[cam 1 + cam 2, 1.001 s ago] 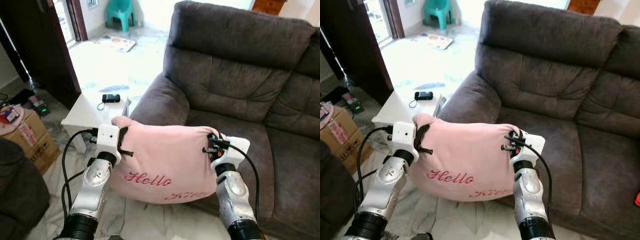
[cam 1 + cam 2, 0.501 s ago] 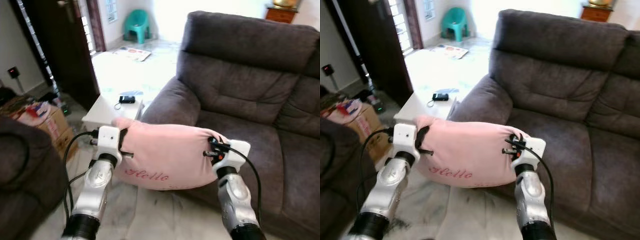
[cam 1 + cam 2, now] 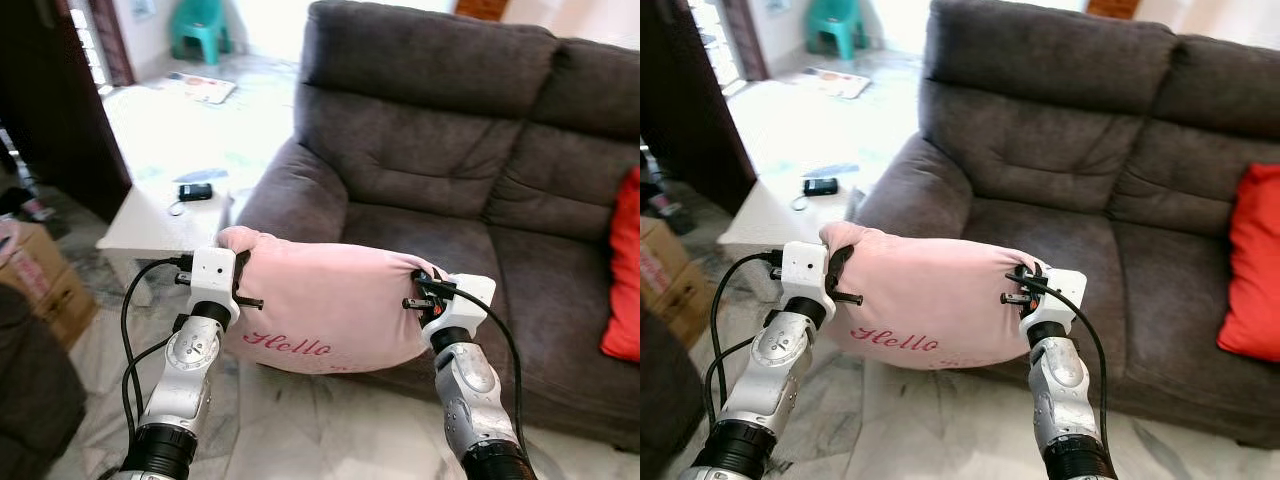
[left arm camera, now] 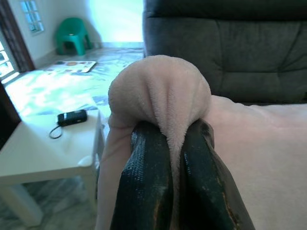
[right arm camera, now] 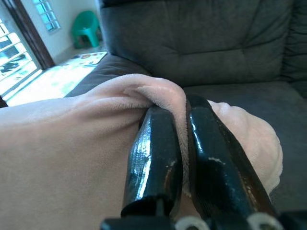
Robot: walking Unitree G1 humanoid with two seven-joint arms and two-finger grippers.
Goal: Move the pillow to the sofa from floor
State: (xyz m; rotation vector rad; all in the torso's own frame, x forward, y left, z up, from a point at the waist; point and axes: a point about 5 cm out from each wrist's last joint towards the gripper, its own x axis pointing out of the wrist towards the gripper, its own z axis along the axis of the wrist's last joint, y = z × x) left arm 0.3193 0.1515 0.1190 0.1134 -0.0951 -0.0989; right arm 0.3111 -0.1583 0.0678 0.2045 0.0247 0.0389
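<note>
Two grippers carry the load between us: our left gripper [image 4: 175, 158] pinches a bunched corner of the pink pillow [image 3: 330, 310], fingers [image 4: 144, 182] clamped on the fabric, and our right gripper [image 5: 184, 143] is closed the same way on the opposite corner. The pillow hangs stretched between them, off the floor, just in front of the sofa [image 3: 440, 170] seat edge. We judge the carry step is in hand; next we need to reach forward over the seat cushion, lower, and release both corners, left of the red cushion [image 3: 625, 270].
</note>
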